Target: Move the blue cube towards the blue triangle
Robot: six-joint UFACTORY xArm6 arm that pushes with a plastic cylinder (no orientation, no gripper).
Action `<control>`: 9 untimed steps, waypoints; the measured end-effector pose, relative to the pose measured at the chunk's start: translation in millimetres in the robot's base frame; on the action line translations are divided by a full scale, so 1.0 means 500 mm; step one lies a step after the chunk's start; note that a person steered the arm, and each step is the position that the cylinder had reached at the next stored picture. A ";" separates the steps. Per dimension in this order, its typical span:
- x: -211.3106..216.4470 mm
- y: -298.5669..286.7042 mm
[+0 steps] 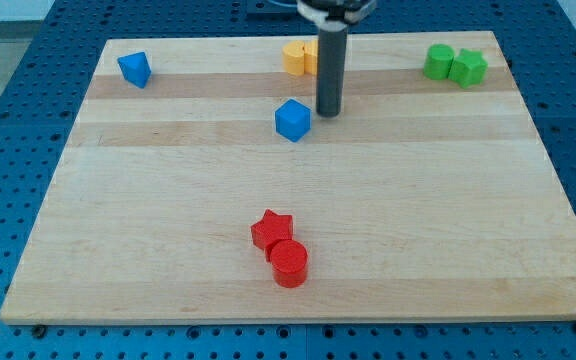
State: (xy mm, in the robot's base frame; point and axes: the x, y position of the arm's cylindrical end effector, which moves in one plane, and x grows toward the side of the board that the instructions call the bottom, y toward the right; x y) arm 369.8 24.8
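Blue cube [293, 120] sits on the pale wooden worktop [168, 250] just beside my tip [328, 113], lying to the tip's left and slightly toward the view's bottom, with a thin strip of bare wood showing between the two. The tool is a plain dark rod that comes down from the view's top edge and stands upright; it has no jaws to spread or press together, and it pinches nothing. Its lower end meets the wood in the upper middle of the worktop.

Directly behind the rod, toward the view's top, yellow blocks [298, 57] rest near the far edge; the rod hides part of them, so their shapes and number cannot be told for certain.

Well apart to the view's left, close to the top-left corner, the blue triangle [135, 69] lies alone, with open wood between it and the cube.

Toward the view's top right, a green cylinder [438, 61] and a green block of uneven outline [468, 67] touch each other side by side.

Near the view's bottom, well apart from the tip, a red star [271, 230] and a red cylinder [289, 263] sit pressed together, the cylinder nearer the bottom edge.

Around the wood on all sides runs a blue perforated base [8, 120], dotted with rows of small holes.
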 end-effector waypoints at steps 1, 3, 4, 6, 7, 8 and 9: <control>0.049 -0.022; 0.052 -0.059; 0.029 -0.132; -0.082 -0.250; -0.124 -0.300; -0.104 -0.230; -0.053 -0.132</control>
State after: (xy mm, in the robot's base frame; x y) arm 343.2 -41.1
